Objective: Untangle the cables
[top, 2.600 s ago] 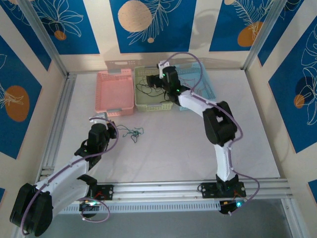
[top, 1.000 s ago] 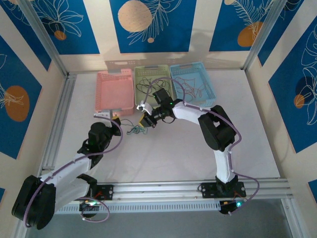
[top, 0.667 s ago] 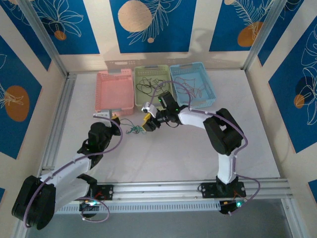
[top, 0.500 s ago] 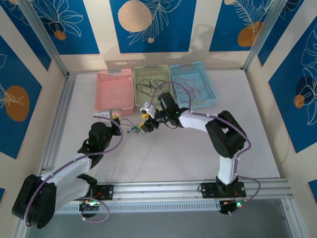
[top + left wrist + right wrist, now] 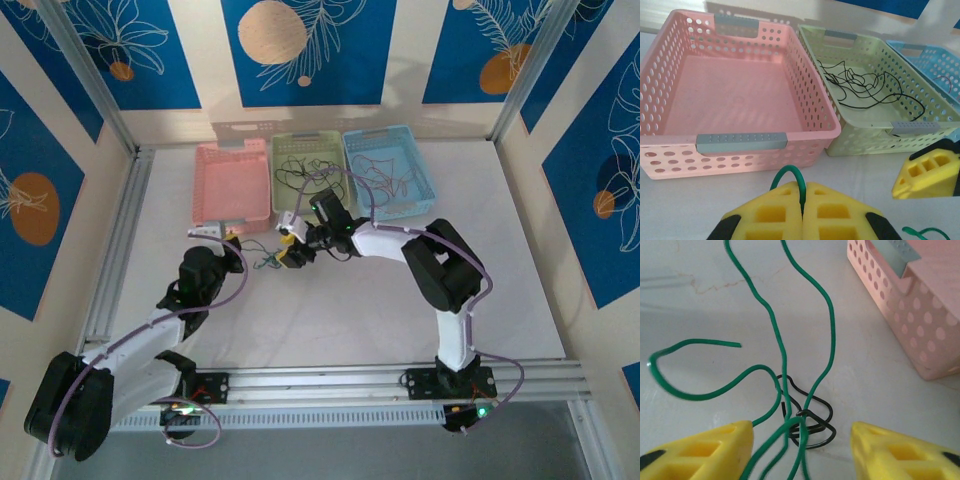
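Two cables, green cable (image 5: 833, 325) and black cable (image 5: 817, 419), knot between right gripper's (image 5: 801, 431) parted jaws. Left gripper (image 5: 802, 189), at nine o'clock, clamps green cable.

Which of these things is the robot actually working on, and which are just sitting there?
In the job: green cable, black cable tangled with it.
Seemingly just lying about: pink basket, green basket, blue basket.
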